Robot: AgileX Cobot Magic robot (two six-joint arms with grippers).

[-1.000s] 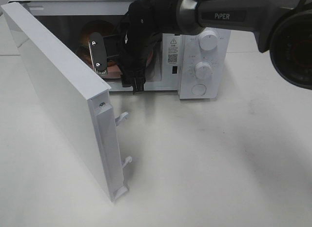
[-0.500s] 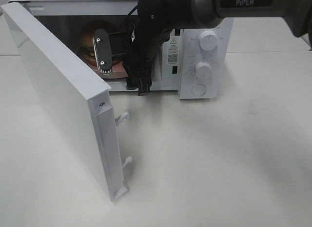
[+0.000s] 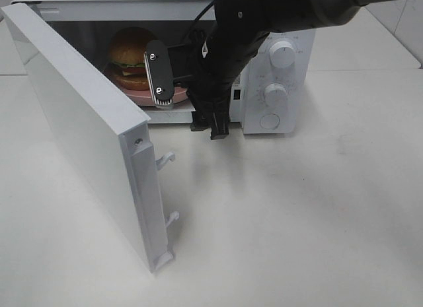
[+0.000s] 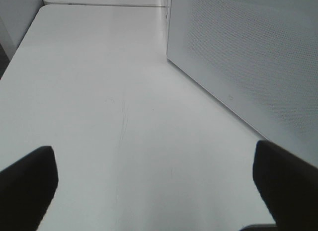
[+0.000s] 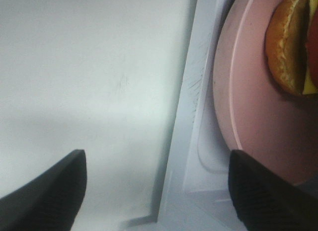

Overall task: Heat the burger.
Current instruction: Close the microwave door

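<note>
One surface [image 3: 297,221] bears one white microwave [image 3: 277,69], its door [image 3: 86,129] swung wide. Inside, one pink plate [image 3: 142,96] carries one burger [image 3: 130,56]: glossy golden-brown bun, green lettuce, yellow cheese, dark patty. Right claw [image 5: 156,191] and left claw [image 4: 159,191] both gape apart, empty

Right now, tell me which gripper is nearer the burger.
Right. The right gripper hangs open at the microwave's doorway, in front of the burger on its pink plate. The left gripper is open over the table beside a perforated panel, burger out of its view.
</note>
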